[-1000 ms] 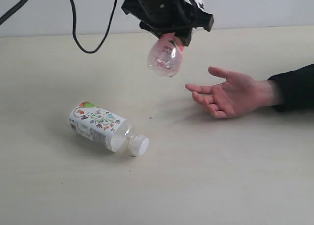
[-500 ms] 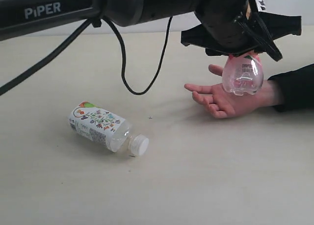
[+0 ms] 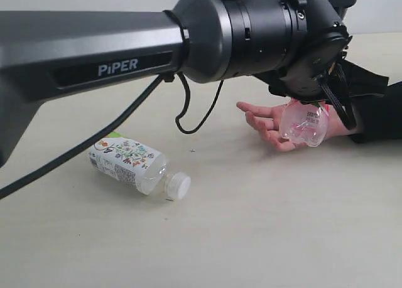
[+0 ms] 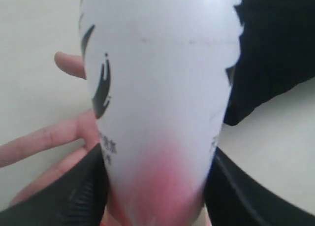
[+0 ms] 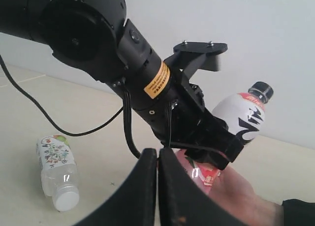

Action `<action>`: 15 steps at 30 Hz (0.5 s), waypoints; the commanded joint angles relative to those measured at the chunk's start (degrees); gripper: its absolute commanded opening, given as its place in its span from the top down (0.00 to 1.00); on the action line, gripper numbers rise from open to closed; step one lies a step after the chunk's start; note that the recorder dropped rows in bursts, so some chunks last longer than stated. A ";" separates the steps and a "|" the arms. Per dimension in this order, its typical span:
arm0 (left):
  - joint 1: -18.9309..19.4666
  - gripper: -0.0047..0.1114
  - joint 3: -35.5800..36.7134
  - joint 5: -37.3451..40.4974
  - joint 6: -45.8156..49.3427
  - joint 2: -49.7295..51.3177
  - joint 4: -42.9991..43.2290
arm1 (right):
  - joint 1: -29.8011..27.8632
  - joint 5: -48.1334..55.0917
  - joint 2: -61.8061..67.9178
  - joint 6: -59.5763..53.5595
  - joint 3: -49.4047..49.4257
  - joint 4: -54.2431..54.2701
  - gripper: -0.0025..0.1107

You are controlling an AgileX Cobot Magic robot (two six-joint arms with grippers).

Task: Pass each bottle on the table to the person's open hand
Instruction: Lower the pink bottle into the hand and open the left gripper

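Observation:
My left gripper (image 4: 157,186) is shut on the pink-white bottle (image 4: 157,88), its black pads pressing both sides. In the exterior view this bottle (image 3: 304,123) hangs base down right over the palm of the person's open hand (image 3: 264,120), touching or nearly touching it. In the right wrist view its black cap (image 5: 261,91) points up and away. A squat floral bottle (image 3: 129,162) with a white cap lies on its side on the table (image 3: 264,238), left of the hand. My right gripper (image 5: 157,156) is shut on nothing, raised above the table. No other bottles are in view.
The left arm's thick black body (image 3: 188,43) spans the exterior view from the left and hides the table's far side. Its cable (image 3: 187,115) loops down beside the hand. The person's black sleeve (image 3: 380,112) lies at the right edge.
My left arm has swung right and down with the pink-white bottle, from above the table's middle to the person's palm. The floral bottle and the hand have stayed put.

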 commanded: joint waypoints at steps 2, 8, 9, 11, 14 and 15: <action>0.28 0.96 0.03 1.69 -2.61 0.05 -4.94 | 0.08 -0.67 -0.21 -0.07 0.08 0.14 0.96; 0.61 0.96 0.03 2.33 -19.90 1.06 -4.10 | 0.08 -0.56 -0.21 -0.08 0.08 0.14 0.96; 0.13 0.96 0.03 1.34 -21.68 1.06 -3.36 | 0.08 -0.56 -0.21 -0.08 0.08 0.14 0.96; -0.25 0.96 0.03 0.44 -24.38 1.57 -2.35 | 0.08 -0.56 -0.21 -0.08 0.08 0.14 0.96; -0.25 0.96 0.03 0.44 -26.27 2.23 -0.84 | 0.08 -0.56 -0.21 -0.08 0.08 0.14 0.96; -0.25 0.96 0.03 0.60 -26.27 2.44 -0.41 | 0.08 -0.56 -0.21 -0.08 0.08 0.14 0.96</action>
